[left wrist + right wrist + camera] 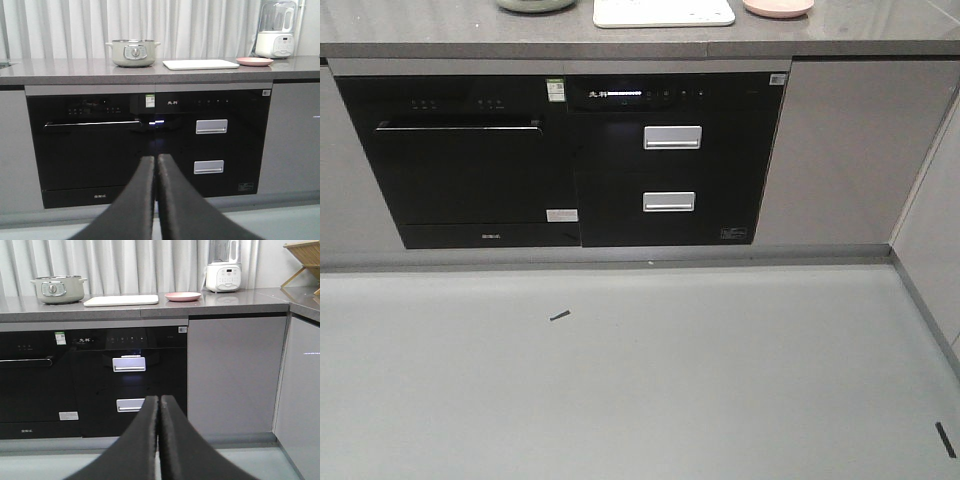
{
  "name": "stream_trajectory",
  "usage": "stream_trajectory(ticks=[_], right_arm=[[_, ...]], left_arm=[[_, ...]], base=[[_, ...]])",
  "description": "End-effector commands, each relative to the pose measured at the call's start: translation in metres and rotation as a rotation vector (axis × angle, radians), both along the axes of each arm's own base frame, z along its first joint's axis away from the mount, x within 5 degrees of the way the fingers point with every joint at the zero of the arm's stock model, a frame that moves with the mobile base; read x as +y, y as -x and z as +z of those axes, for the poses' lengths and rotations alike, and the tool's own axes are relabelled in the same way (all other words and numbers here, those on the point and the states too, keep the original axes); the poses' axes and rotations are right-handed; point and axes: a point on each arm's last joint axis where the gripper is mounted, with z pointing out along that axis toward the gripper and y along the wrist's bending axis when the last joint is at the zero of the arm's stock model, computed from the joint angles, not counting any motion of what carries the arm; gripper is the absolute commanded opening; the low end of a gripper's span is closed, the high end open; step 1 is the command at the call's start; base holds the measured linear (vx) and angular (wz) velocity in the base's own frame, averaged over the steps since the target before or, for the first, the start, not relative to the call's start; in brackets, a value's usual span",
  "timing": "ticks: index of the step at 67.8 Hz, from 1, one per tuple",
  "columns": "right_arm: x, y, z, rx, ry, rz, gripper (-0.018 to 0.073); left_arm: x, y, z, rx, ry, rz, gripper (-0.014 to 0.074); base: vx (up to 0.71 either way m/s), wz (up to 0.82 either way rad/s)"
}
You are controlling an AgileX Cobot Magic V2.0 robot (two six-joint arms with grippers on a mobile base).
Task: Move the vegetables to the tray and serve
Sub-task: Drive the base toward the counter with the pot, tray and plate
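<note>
Left gripper (155, 159): clenched, the two dark fingers pressed together with nothing between them, low in front of the black appliances (150, 145).
Right gripper (159, 398): likewise clenched and grasping nothing, pointing at the cabinet fronts.
Tray (201, 64): flat on the far grey surface (75, 70), between pot and plate, apart from both.
Pot (133, 52): left of the tray.
Pink plate (254, 61): right of the tray, empty.
White blender (276, 30): just behind the plate.
</note>
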Motion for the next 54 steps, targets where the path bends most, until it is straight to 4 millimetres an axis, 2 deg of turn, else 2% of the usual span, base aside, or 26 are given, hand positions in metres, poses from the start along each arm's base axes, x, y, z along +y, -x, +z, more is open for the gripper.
stream_trajectory(ticks=[1,54], right_arm=[[0.0001,0.0002,0.0021,-0.069,0.016,-0.001,-0.0006],[0.0001,0.0002,0.0021,-0.069,0.016,-0.001,-0.0006]], left_arm=[[0.0002,0.0002,-0.0016,-0.059,0.015,0.001,-0.0006],[0.0002,0.0002,-0.0016,-0.059,0.015,0.001,-0.0006]], base=[[0.28,-0.01],[0.25,-0.04]])
